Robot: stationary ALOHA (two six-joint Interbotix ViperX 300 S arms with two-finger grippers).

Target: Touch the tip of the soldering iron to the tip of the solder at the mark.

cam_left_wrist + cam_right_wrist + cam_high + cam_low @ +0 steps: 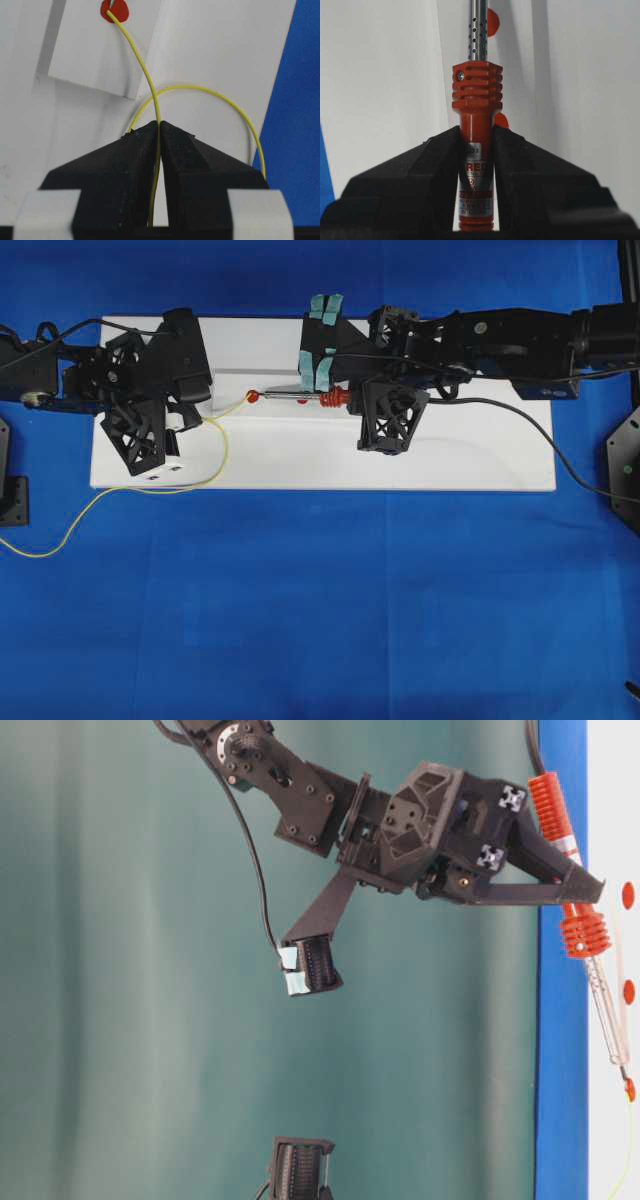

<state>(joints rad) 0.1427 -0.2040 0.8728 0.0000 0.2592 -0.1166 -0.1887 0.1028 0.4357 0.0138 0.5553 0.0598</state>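
- Step in hand, as I judge it: the final approach. Both items are gripped and the tips are at the red mark [252, 396].
- Left tool [159, 131] is clenched on the solder [144, 75]. The free end of the wire rests on the red mark, midway between the front and back edges of the white board [480, 455] on the bench [320, 620].
- Right tool [476, 145] is clenched on the red handle of the soldering iron [300, 395], with the shaft pointing toward the left arm.
- From overhead the iron lies along the middle of the board. Its dark tip is over the mark; I cannot tell whether it touches.
- Next move likely calls for a small, slow advance of the iron's tip while the solder is held fixed.
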